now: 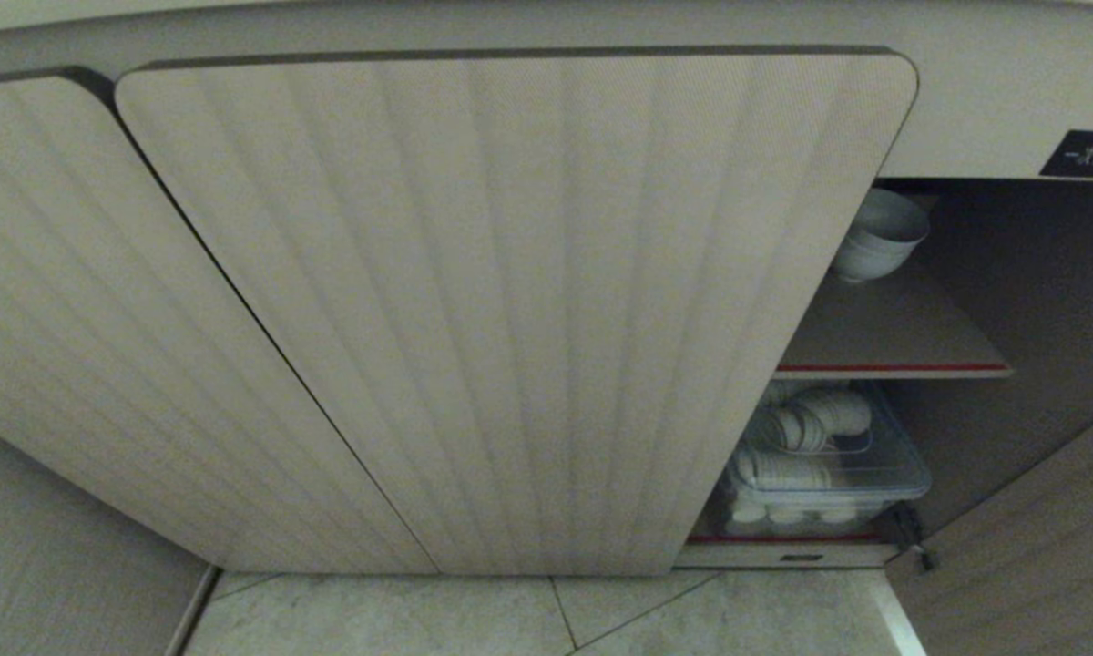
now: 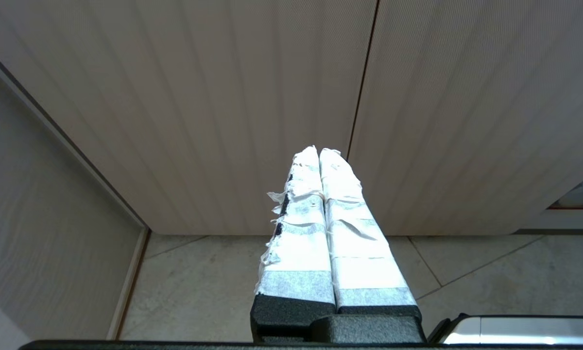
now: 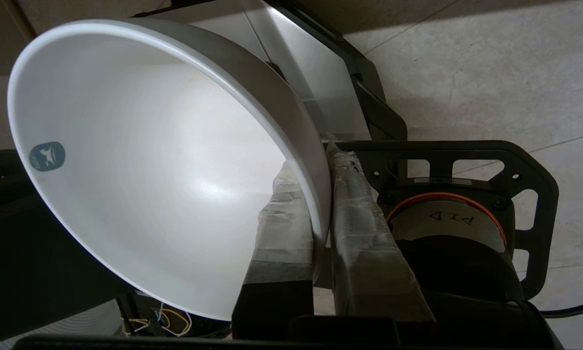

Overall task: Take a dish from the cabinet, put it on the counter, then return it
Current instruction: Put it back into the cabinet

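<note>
The dish (image 3: 150, 160), a deep white bowl with a small grey mark inside, hangs tilted in the right wrist view. My right gripper (image 3: 315, 165) is shut on its rim, one taped finger inside the bowl and one outside, above my own base and the floor. That gripper is out of the head view. The cabinet (image 1: 510, 301) fills the head view with ribbed beige doors; its right compartment stands open. My left gripper (image 2: 319, 151) is parked, shut and empty, facing the closed doors. The counter is out of view.
Another white bowl (image 1: 879, 235) sits on the red-edged upper shelf (image 1: 893, 369). Below it a clear plastic bin (image 1: 829, 474) holds stacked white bowls. The open door (image 1: 1038, 565) stands at the right. A black label (image 1: 1088, 155) is above. Tiled floor (image 1: 510, 620) lies below.
</note>
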Robot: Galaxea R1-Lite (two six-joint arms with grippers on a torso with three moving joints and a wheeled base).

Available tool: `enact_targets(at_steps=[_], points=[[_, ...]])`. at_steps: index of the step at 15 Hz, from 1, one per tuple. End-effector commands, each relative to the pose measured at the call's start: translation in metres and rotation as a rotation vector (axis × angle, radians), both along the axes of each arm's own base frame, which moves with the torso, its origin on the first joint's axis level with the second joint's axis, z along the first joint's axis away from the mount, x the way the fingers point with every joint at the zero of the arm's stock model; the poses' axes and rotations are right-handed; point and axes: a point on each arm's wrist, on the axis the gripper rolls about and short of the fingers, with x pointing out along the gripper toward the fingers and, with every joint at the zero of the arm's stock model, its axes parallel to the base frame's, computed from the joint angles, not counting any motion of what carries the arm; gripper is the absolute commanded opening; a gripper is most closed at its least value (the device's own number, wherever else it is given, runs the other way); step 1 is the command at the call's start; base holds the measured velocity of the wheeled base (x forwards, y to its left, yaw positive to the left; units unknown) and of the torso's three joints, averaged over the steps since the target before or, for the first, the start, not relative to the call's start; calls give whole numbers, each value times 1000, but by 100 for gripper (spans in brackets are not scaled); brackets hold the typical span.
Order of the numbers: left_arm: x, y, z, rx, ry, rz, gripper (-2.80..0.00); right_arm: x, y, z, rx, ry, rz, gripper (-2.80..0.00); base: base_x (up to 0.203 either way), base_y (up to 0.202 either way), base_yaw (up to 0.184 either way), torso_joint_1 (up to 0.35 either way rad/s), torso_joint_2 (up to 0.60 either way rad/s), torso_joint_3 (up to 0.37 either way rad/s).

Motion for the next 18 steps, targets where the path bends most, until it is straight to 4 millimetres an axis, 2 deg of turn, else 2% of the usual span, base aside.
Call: enact_targets(at_steps=[1, 14, 18], points=[[0, 0, 0, -1, -1, 0, -280, 0, 0, 0, 3, 5, -1, -280, 0, 0, 0, 0, 0, 0], [0, 0, 0, -1, -1, 0, -280, 6, 0, 2, -1, -34, -1, -280, 0, 0, 0, 0, 0, 0], [0, 0, 0, -1, -1, 0, -280, 16, -1, 2, -1, -47, -7, -280, 0, 0, 0, 0, 0, 0]])
